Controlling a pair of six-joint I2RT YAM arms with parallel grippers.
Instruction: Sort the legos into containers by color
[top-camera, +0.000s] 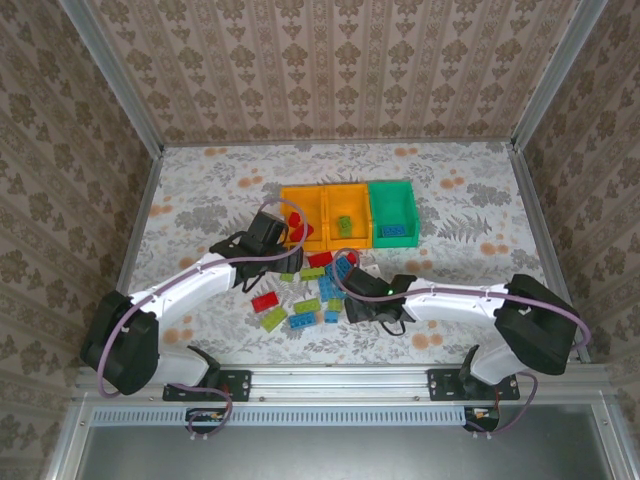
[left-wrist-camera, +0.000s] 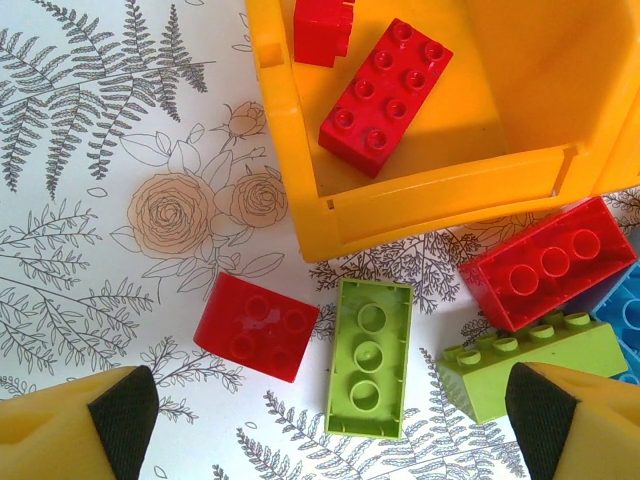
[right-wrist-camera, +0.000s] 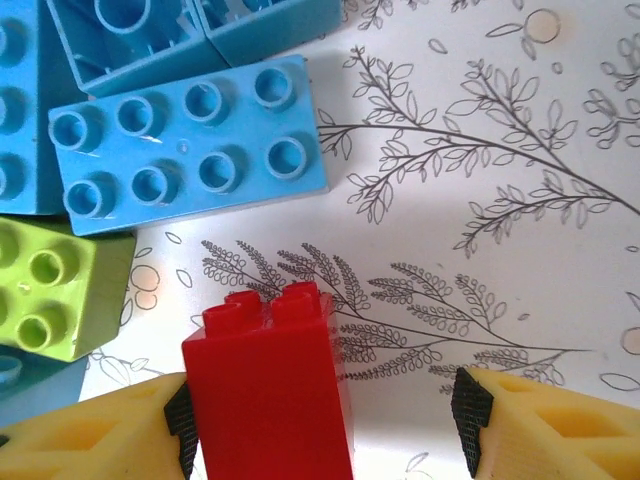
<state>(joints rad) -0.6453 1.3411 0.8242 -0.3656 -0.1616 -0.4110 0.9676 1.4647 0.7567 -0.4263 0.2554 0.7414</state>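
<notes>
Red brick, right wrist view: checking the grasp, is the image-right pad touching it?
Apart. Right wrist view shows bare table between that pad and the red brick.

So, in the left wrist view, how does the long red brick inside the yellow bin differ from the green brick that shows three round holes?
Place: the red brick lies inside the yellow bin; the green brick lies on the table outside it. Pose: the red brick shows its studs, eight of them; the green brick is turned over, underside up. Both are long rectangular bricks, lying flat.
</notes>
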